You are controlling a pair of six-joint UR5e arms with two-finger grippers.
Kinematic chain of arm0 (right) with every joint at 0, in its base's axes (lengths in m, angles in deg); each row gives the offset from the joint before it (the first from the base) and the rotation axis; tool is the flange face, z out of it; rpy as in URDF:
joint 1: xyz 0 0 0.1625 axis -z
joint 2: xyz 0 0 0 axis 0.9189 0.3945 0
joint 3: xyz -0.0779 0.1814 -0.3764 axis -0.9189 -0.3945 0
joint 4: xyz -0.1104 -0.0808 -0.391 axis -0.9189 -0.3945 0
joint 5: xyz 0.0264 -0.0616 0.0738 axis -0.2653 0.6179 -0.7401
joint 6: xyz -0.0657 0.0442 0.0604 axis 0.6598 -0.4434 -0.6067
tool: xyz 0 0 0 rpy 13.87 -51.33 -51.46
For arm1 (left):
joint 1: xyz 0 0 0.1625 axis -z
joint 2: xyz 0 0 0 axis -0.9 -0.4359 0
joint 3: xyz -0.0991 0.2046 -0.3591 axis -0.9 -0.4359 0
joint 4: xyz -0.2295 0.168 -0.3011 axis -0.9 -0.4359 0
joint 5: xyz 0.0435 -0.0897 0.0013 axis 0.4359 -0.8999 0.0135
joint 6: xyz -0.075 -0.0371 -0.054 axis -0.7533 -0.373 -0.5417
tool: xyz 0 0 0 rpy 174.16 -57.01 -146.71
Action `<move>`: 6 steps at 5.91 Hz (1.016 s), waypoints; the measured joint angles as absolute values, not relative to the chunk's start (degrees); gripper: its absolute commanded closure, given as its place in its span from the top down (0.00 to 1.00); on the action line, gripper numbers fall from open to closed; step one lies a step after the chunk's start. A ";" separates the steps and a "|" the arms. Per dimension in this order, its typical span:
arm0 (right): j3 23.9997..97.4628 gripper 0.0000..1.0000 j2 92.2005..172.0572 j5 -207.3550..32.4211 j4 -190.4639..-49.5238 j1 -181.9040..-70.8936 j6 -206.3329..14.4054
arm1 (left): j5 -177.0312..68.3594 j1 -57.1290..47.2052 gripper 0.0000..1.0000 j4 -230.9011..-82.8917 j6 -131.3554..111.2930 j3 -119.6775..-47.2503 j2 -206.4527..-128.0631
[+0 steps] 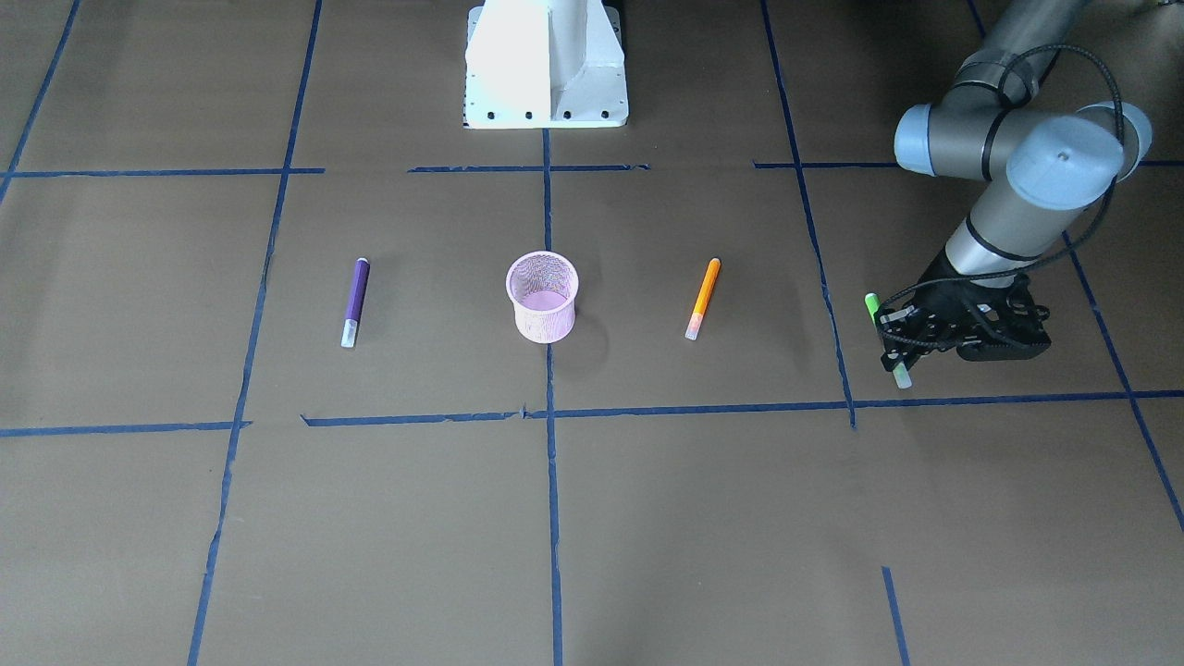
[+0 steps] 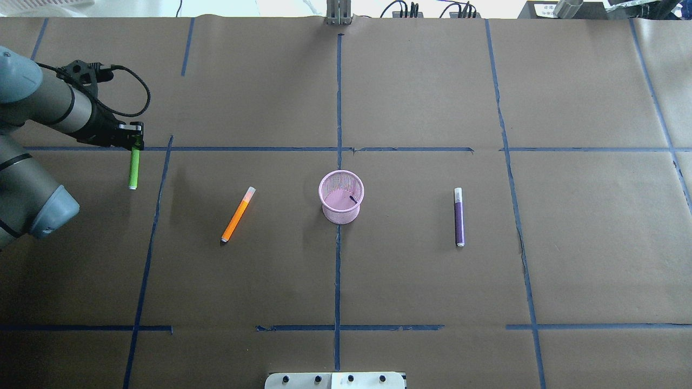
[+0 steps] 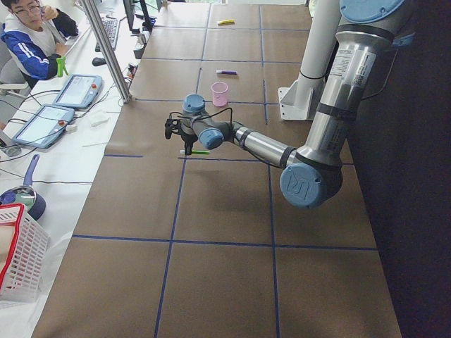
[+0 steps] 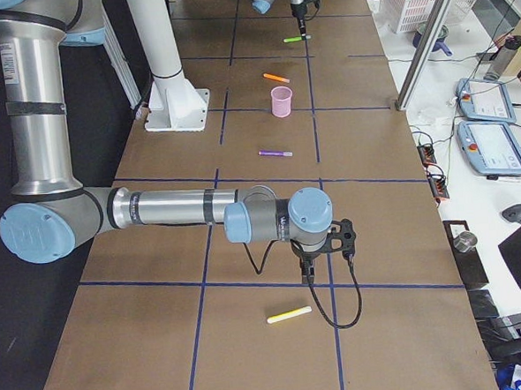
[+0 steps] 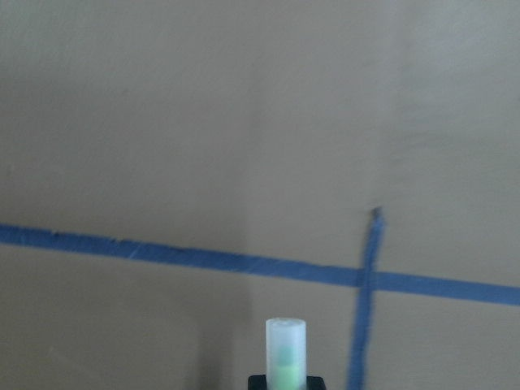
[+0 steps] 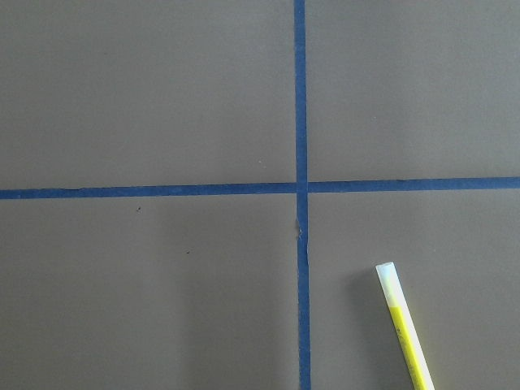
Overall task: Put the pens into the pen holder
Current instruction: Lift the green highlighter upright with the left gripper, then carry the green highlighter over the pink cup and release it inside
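Observation:
The pink mesh pen holder (image 2: 340, 215) stands upright at the table's middle, also in the front view (image 1: 546, 324). The orange pen (image 2: 238, 214) lies to its left and the purple pen (image 2: 458, 216) to its right, both flat on the table. My left gripper (image 2: 134, 141) is shut on the green pen (image 2: 133, 170) near its pale cap end, at the far left. The cap (image 5: 286, 341) sticks out in the left wrist view. My right gripper (image 4: 307, 267) shows only in the exterior right view, pointing down; I cannot tell if it is open or shut.
A yellow pen (image 6: 404, 325) lies on the table close to my right gripper, also in the exterior right view (image 4: 290, 315). Blue tape lines (image 2: 338, 270) grid the brown table. The robot's white base (image 1: 546, 65) stands in front of the holder. An operator (image 3: 32, 35) sits beyond the table's far side.

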State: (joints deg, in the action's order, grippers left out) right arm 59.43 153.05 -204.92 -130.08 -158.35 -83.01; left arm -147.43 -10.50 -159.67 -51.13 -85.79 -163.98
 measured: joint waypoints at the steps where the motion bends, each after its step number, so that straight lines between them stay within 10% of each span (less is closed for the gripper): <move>1: 59.40 1.00 153.05 -205.21 -130.11 -158.35 -83.04 | -144.46 -10.49 0.00 -161.92 -50.25 -87.40 -165.07; 6: 59.57 1.00 153.29 -206.01 -130.32 -158.24 -83.09 | -135.97 -20.81 0.00 -186.84 -36.96 -89.20 -174.53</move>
State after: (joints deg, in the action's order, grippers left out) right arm 59.57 153.29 -206.01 -130.32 -158.24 -83.09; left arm -135.97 -20.81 -186.84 -36.96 -89.20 -174.53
